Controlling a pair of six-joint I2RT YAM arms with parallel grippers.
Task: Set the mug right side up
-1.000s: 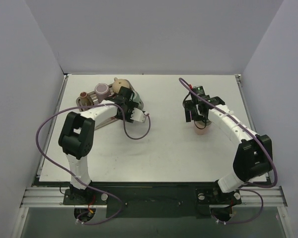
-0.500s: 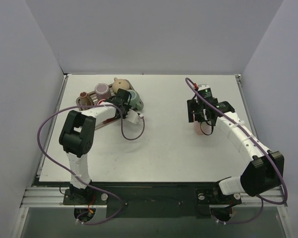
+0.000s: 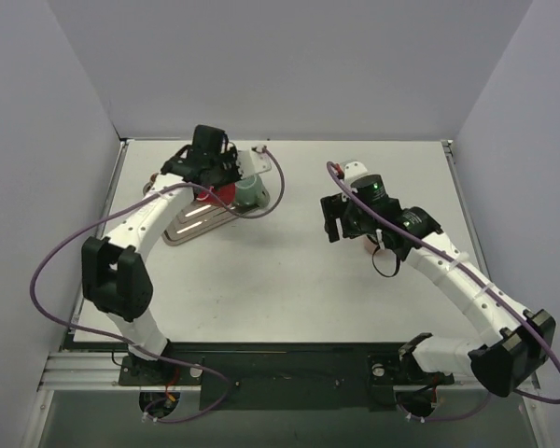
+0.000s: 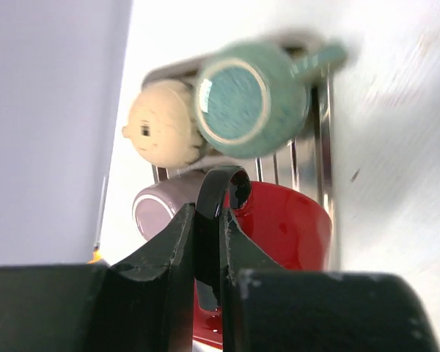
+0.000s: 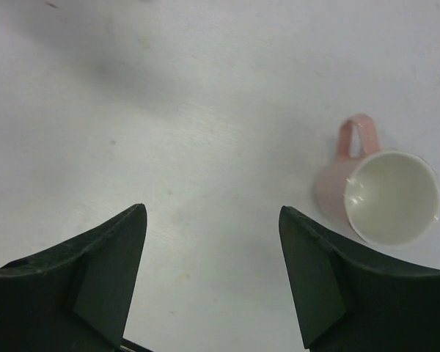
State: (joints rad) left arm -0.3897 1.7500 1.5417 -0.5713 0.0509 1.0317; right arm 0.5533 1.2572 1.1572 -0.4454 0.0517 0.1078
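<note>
A red mug (image 4: 286, 220) with a black handle (image 4: 218, 192) hangs over the metal rack (image 4: 323, 139), and my left gripper (image 4: 207, 213) is shut on that handle. From above, the red mug (image 3: 223, 193) shows just under the left gripper (image 3: 215, 180). A pink mug (image 5: 387, 194) stands upright on the table, its white inside facing up. My right gripper (image 5: 211, 209) hovers open to the left of it, with only bare table between its jaws. In the top view the right arm mostly hides the pink mug (image 3: 374, 245).
On the rack sit a teal mug (image 4: 242, 99) bottom up, a beige mug (image 4: 161, 132) and a purple mug (image 4: 155, 209). The teal mug (image 3: 250, 193) lies at the rack's right end. White walls close in the table at the back and sides.
My left gripper closed on the red mug's handle and the arm swung toward the back of the rack. The right arm drew up and left, away from the pink mug.
</note>
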